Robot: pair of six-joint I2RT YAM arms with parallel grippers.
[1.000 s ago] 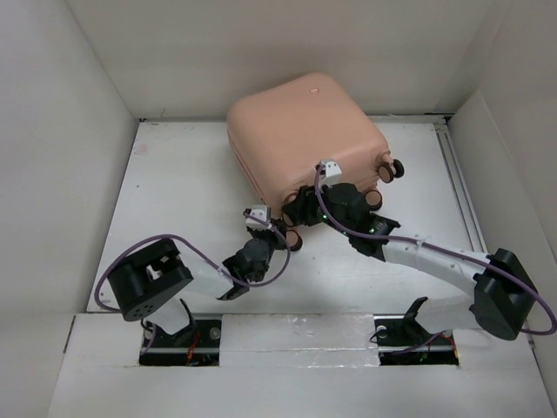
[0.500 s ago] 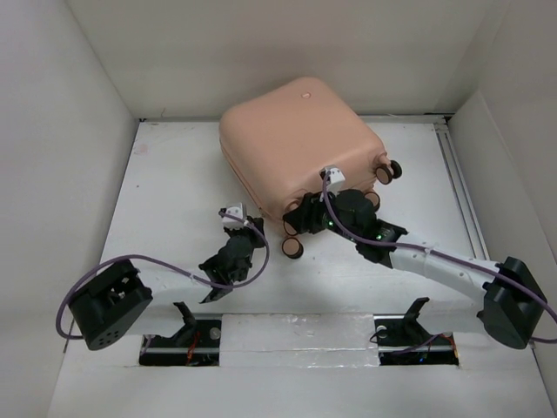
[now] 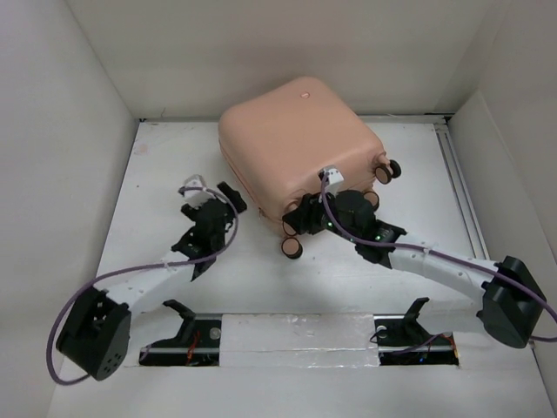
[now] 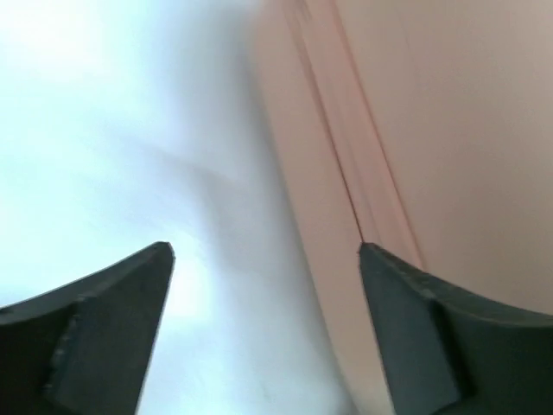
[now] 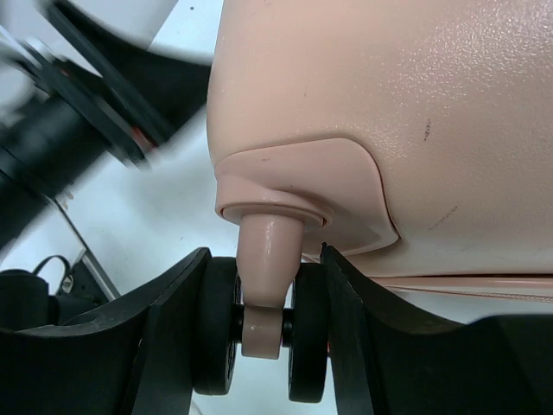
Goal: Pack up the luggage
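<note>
The luggage (image 3: 300,148) lies shut on its side at the far middle of the table (image 3: 165,165), with its wheels turned to the near and right sides. The right claw (image 3: 305,218) is at its near edge. In the right wrist view its two fingers (image 5: 173,346) are closed on one wheel (image 5: 263,337), one finger on each side and touching it. The left claw (image 3: 224,197) is just beside the left side of the luggage. It is wide open, holds nothing, and one fingertip is near the seam (image 4: 346,186) of the shell.
</note>
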